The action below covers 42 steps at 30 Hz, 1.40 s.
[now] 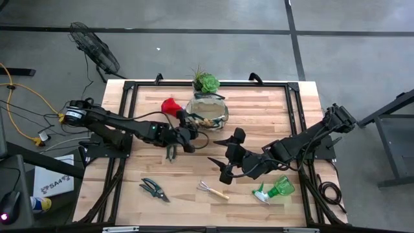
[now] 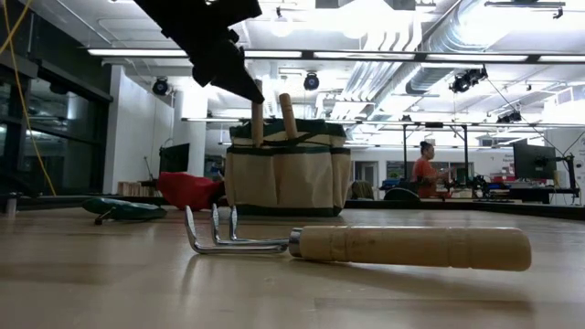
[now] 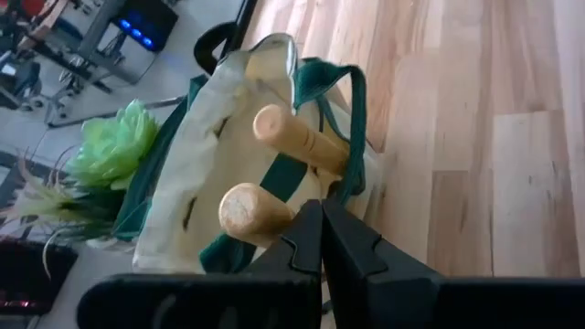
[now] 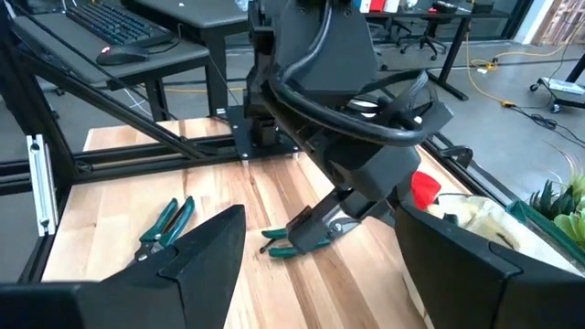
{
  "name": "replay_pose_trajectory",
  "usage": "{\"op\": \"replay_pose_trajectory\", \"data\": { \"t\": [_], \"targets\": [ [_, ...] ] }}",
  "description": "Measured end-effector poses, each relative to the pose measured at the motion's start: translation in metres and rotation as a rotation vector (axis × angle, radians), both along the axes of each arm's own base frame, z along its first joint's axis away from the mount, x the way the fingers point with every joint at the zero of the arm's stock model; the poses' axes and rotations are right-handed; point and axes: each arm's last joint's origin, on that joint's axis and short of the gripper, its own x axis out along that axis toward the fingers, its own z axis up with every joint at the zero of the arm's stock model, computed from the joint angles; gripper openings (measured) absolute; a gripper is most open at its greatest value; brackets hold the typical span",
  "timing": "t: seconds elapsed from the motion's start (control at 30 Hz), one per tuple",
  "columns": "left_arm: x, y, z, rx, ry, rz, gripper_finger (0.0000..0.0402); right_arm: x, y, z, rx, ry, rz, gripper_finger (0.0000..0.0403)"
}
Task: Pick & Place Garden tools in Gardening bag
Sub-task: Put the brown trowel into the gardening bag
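At the far middle of the table, the gardening bag (image 1: 208,113) stands upright with the wooden handles of two trowels (image 3: 302,139) sticking up out of its mouth, so the task looks partly done. The left gripper (image 1: 189,137) hovers just beside the bag on its near-left side, its fingers pressed together with nothing visible between them. The right gripper (image 1: 228,155) hangs near the bag on its near-right side, spread wide and empty. The green spray bottle (image 1: 275,189) lies well apart from the bag toward the near right. The red glove (image 1: 171,105) lies just beside the bag on its left. One pair of pruning shears (image 4: 283,245) lies on the table near the bag, under the left gripper, and a second pair (image 1: 154,189) lies well apart toward the near left. The hand rake (image 2: 366,245) lies well in front of the bag, near the front edge. The step in hand seems to be choosing the next tool. The right gripper is best set for the rake: it would have to come down over the wooden handle and close there, while the left would need to spread its fingers before reaching for the shears below it.
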Motion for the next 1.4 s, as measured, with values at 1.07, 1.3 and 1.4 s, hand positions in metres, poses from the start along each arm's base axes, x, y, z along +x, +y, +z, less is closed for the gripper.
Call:
{"op": "replay_pose_trajectory", "data": {
  "t": [1.07,1.3,1.4],
  "targets": [
    [-0.037,0.003,0.044,-0.122,-0.112,-0.062,0.0,-0.001,-0.003,-0.004,0.022,0.03,-0.022,0.0274],
    [-0.029,0.002,0.04,-0.107,-0.123,-0.068,0.0,-0.001,-0.003,-0.004,0.022,0.03,-0.023,0.0274],
    [-0.027,0.002,0.032,-0.092,-0.074,-0.054,0.0,-0.001,-0.003,-0.004,0.022,0.03,-0.022,0.0274]
  ]
}}
